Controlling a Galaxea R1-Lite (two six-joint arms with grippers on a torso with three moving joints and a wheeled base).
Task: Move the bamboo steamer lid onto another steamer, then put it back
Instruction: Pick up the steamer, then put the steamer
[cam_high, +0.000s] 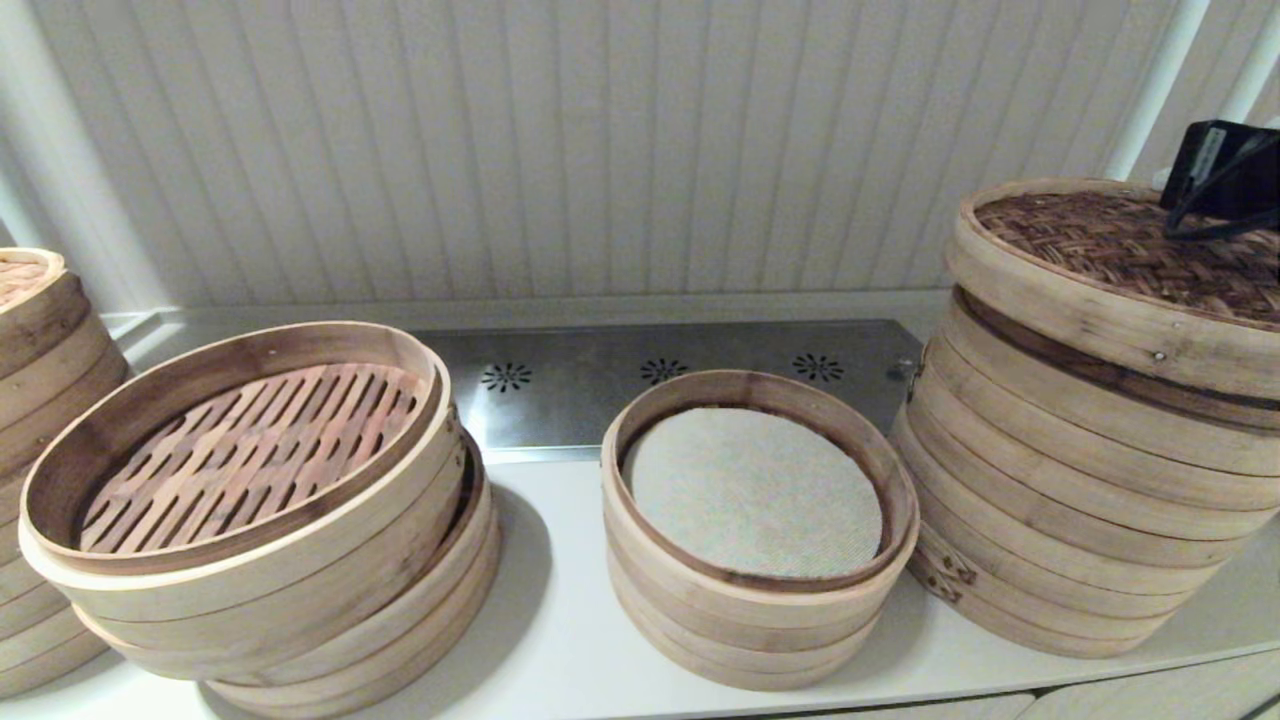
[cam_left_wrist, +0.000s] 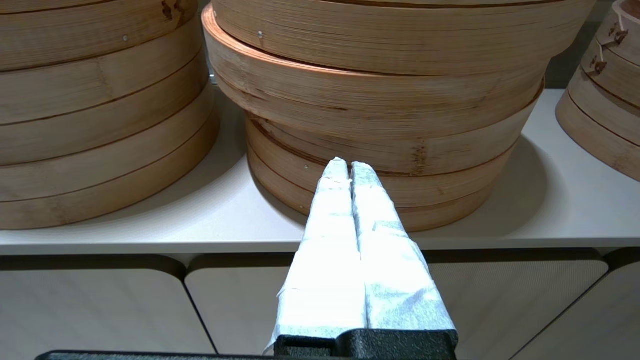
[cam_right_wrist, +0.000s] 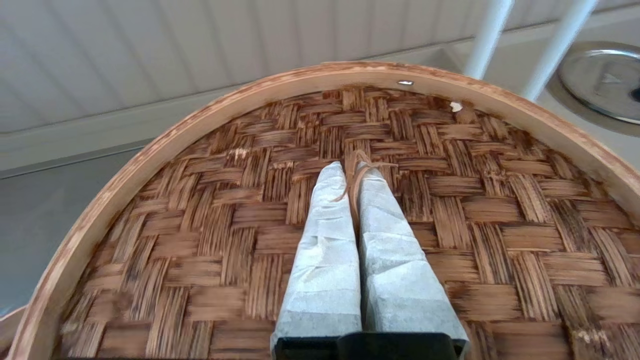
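The bamboo steamer lid (cam_high: 1100, 250), dark woven top in a pale band rim, is held slightly tilted just above the tall stack of pale bamboo rings (cam_high: 1060, 520) at the right; that stack's cloth liner is hidden under it. My right gripper (cam_right_wrist: 352, 172) is at the middle of the lid (cam_right_wrist: 240, 215), shut on its thin bamboo loop handle (cam_right_wrist: 361, 161). In the head view only the gripper's black body (cam_high: 1215, 175) shows above the lid. My left gripper (cam_left_wrist: 350, 167) is shut and empty, low in front of the counter edge, pointing at the leaning stack (cam_left_wrist: 380, 130).
A shorter cloth-lined stack (cam_high: 750, 620) stands in the middle. Left of it is the leaning stack with a slatted floor (cam_high: 300, 560), and another stack (cam_high: 40, 370) at the far left. A metal panel (cam_high: 680, 395) runs along the wall. White poles (cam_right_wrist: 487, 35) rise behind the lid.
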